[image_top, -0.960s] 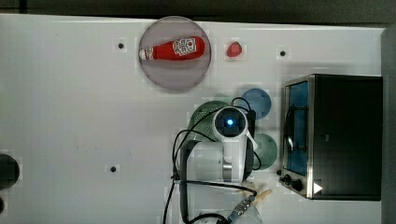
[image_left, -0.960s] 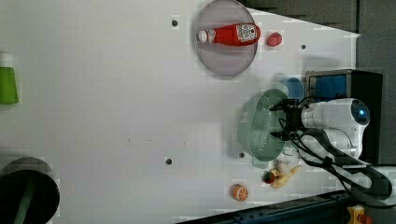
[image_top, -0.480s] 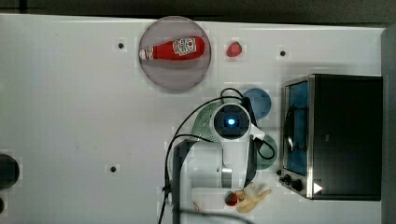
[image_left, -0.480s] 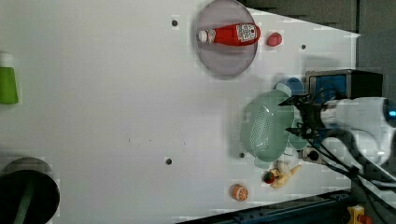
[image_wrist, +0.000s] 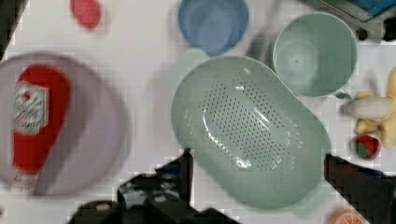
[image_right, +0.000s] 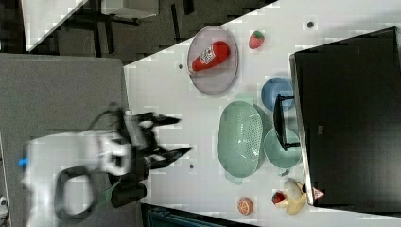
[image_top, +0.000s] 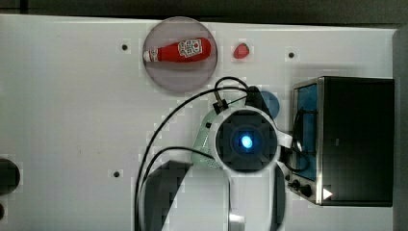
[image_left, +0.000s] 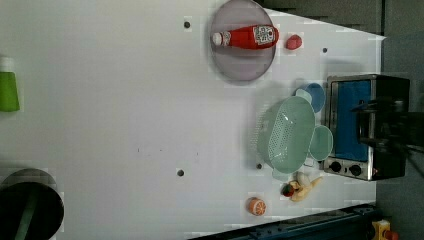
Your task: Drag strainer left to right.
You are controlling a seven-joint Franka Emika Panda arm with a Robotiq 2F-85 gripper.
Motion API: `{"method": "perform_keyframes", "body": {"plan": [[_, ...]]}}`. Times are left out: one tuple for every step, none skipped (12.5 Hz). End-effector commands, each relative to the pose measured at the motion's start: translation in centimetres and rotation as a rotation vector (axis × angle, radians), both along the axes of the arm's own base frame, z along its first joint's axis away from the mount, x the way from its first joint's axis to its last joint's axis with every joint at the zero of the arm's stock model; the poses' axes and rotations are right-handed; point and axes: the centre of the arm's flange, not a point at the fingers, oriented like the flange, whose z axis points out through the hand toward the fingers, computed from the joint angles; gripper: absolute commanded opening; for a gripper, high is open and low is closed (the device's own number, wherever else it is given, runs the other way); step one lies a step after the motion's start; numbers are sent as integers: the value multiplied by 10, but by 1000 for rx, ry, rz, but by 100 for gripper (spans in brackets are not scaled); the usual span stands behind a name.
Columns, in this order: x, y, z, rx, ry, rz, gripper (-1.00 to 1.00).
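The strainer (image_wrist: 247, 130), a pale mint-green oblong basket with a perforated inside, rests on the white table (image_left: 125, 100). In the left view the strainer (image_left: 287, 135) lies just left of the toaster oven, touching or nearly touching the small green bowl. The top view has the arm's wrist covering all but an edge of the strainer (image_top: 203, 144). My gripper (image_wrist: 258, 158) hangs well above it, open and holding nothing, one dark finger (image_wrist: 182, 170) on each side of the basket's width. In the right view the gripper (image_right: 183, 135) stands open, apart from the strainer (image_right: 240, 137).
A round green bowl (image_left: 321, 142) and a blue bowl (image_left: 312, 95) sit against the toaster oven (image_left: 367, 127). A grey plate (image_left: 242, 70) carries a ketchup bottle (image_left: 247, 37); a strawberry (image_left: 294, 42) lies beside it. An orange (image_left: 257, 206) and toy fruit (image_left: 300, 186) are near the table edge.
The arm has risen away from the strainer, looming larger in the top view and shifting right in the left view. The strainer has stayed where it was.
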Motion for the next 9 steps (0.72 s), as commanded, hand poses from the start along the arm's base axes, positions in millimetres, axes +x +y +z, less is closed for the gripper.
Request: {"method": "perform_keyframes", "body": {"plan": [[-3,5,53,11,51,262,100],[-5,4,74,8,48,329,100],[-8,4,89,12,58,345,100],[-10,5,104,21,56,345,100],[-14,6,114,24,72,344,100],[-17,5,122,28,89,342,100],[-17,5,131,26,77,340,100],[-18,3,136,24,65,338,100],[-18,2,139,22,55,336,100]]}}
